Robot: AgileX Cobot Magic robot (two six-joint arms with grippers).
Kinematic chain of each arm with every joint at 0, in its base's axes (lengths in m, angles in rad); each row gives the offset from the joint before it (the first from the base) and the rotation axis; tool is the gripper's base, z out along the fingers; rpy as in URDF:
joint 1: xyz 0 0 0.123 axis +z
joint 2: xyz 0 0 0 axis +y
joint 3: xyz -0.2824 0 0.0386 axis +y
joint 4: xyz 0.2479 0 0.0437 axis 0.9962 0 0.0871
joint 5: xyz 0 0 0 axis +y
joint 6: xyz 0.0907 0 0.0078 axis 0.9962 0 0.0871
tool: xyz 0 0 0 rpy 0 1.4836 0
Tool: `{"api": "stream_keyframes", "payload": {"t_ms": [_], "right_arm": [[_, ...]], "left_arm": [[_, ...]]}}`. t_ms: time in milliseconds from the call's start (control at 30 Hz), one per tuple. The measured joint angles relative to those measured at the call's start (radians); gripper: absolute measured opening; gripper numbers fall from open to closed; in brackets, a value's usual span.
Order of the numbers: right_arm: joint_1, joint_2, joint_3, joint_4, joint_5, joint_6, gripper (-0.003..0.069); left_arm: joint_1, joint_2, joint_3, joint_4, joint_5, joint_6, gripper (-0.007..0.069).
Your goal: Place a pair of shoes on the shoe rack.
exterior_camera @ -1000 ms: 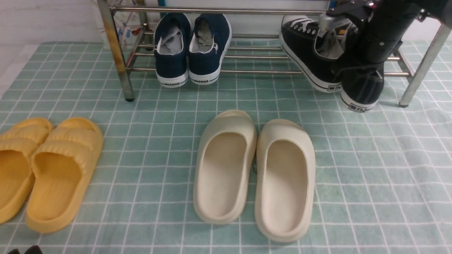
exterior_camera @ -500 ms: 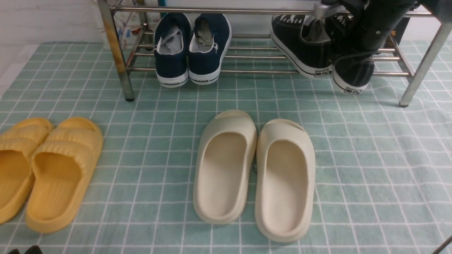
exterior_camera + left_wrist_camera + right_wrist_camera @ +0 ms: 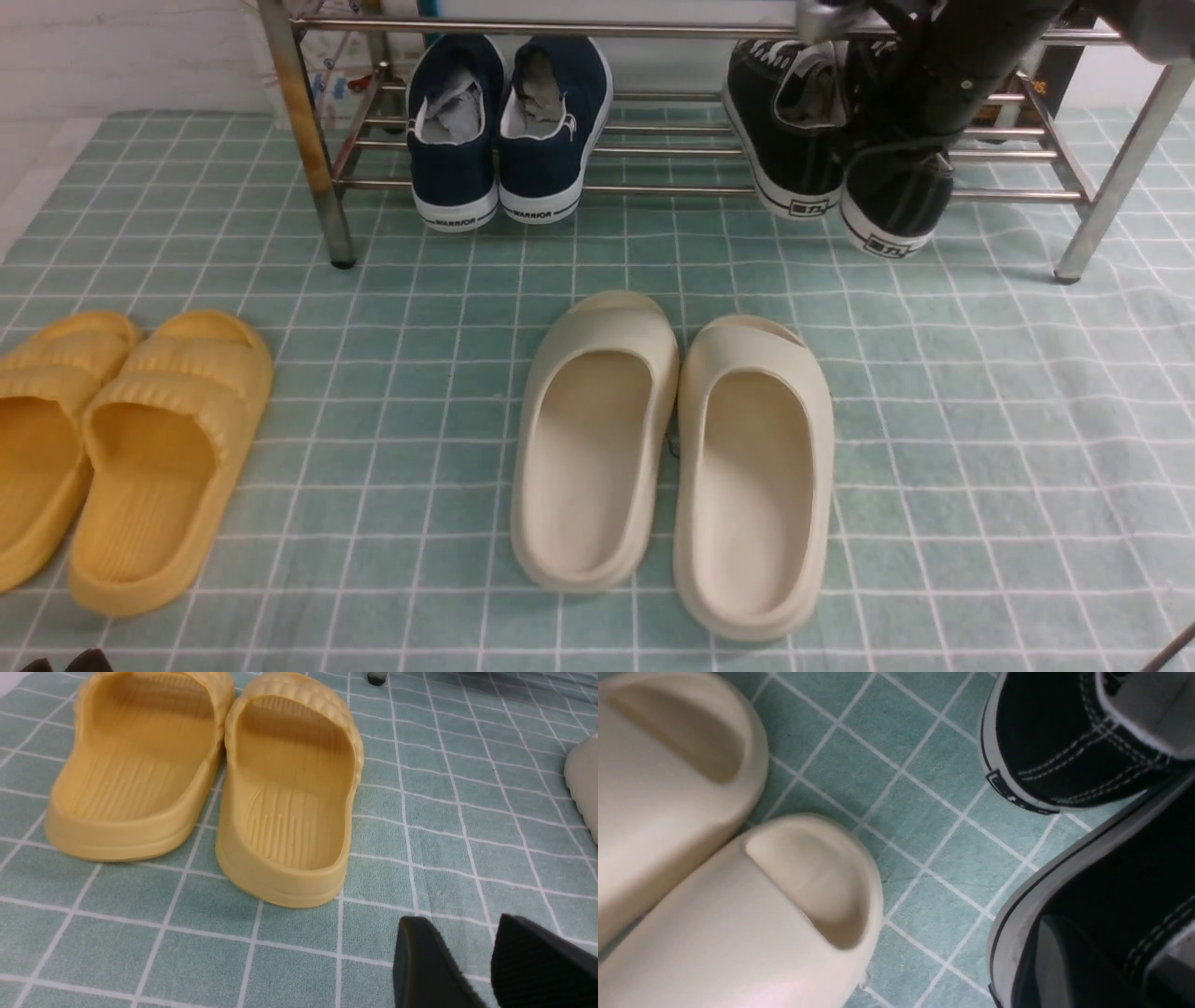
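Note:
The two black canvas sneakers hang heel-first toward me at the right end of the silver shoe rack (image 3: 653, 190), toes in under its top bar. The left sneaker (image 3: 794, 140) has its heel at the lower front bar. The right sneaker (image 3: 896, 201) sticks out past that bar, heel lower. My right gripper (image 3: 845, 56) is shut on the right sneaker from above. In the right wrist view (image 3: 1106, 961) it pinches black canvas, with both sneakers (image 3: 1073, 742) (image 3: 1111, 882) over the cloth. My left gripper (image 3: 453, 952) is open and empty, low near the yellow slippers (image 3: 285, 798).
Navy slip-on sneakers (image 3: 509, 131) sit on the rack's lower shelf at its left. Cream slippers (image 3: 672, 457) lie mid-floor in front of the rack, yellow slippers (image 3: 121, 448) at the left. The rack's right leg (image 3: 1111, 177) and rust-stained left leg (image 3: 299, 112) stand on green checked cloth.
My right gripper has moved the two black sneakers left and deeper under the rack's top bar, their heels still facing me. The left arm has not moved.

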Motion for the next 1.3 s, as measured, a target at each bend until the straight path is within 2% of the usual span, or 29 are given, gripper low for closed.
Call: {"api": "stream_keyframes", "payload": {"t_ms": [300,600,800,967,1300], "right_arm": [[-0.044,0.0,0.0,-0.088,0.001,-0.013,0.0023],[-0.054,0.01,0.0,-0.084,0.001,-0.016,0.0023],[-0.054,0.04,0.0,-0.025,0.0,-0.076,0.0023],[-0.054,0.04,0.0,-0.027,-0.008,-0.089,0.0023],[-0.054,0.04,0.0,-0.027,-0.111,-0.092,0.0023]], "left_arm": [[0.0,0.0,0.0,0.0,0.0,0.0,0.0238],[0.0,0.0,0.0,0.0,0.0,0.0,0.0238],[0.0,0.0,0.0,0.0,0.0,0.0,0.0238],[0.0,0.0,0.0,0.0,0.0,0.0,0.0238],[0.0,0.0,0.0,0.0,0.0,0.0,0.0238]]}}
